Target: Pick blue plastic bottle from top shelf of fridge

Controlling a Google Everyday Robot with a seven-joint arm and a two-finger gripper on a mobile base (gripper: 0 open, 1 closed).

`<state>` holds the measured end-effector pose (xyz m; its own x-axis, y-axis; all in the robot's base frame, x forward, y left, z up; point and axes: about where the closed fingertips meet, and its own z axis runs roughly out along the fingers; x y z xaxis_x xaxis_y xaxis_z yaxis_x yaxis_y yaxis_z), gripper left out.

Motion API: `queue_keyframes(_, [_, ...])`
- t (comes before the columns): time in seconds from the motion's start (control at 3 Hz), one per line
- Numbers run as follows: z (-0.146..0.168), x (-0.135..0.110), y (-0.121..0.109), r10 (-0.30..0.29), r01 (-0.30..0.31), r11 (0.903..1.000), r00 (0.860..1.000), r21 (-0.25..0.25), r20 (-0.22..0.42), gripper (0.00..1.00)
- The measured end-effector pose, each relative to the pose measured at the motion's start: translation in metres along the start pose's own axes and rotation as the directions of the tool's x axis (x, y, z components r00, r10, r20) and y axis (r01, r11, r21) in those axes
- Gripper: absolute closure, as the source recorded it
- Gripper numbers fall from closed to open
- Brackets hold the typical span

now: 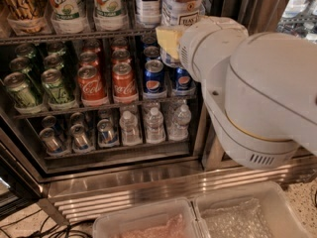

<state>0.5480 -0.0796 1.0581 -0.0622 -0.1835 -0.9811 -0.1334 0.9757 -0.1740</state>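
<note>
A: Where is the blue plastic bottle (148, 1) to be found?

B: It is seen upright on the top shelf (74, 35) of the fridge (124, 182), toward the right end of that surface. Its navy and white "TEA" label is cut off by the upper edge of the view. Green-and-white 7UP bottles (67, 4) are ranged to its left, and an amber bottle (181, 4) with a white label is held just beside it on the right.

A: And the pincer (169, 39)?

B: It is held in front of the shelf's rail, around the lower part of the amber bottle and lower right of the blue plastic bottle. It is closed on the amber bottle, though most of it is hidden by the white arm (267, 93).

A: What is kept below?

B: Green cans (22, 88), Coca-Cola cans (91, 83) and Pepsi cans (154, 76) are lined up on the middle rack. Small water bottles (154, 125) are stood on the lowest.
</note>
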Motion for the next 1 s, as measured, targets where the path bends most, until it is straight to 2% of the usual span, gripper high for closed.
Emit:
queue_keyframes(0.33, [-0.006,0.003,0.006,0.009,-0.009,0.9999,1.000,-0.010,-0.010,1.00])
queue_keyframes(0.67, [-0.024,0.036,0.023,0.041,-0.043,0.9990,0.996,-0.015,-0.082,1.00])
queue_keyframes(1.0, [-0.024,0.041,0.024,0.042,-0.044,0.9989,0.995,-0.015,-0.085,1.00])
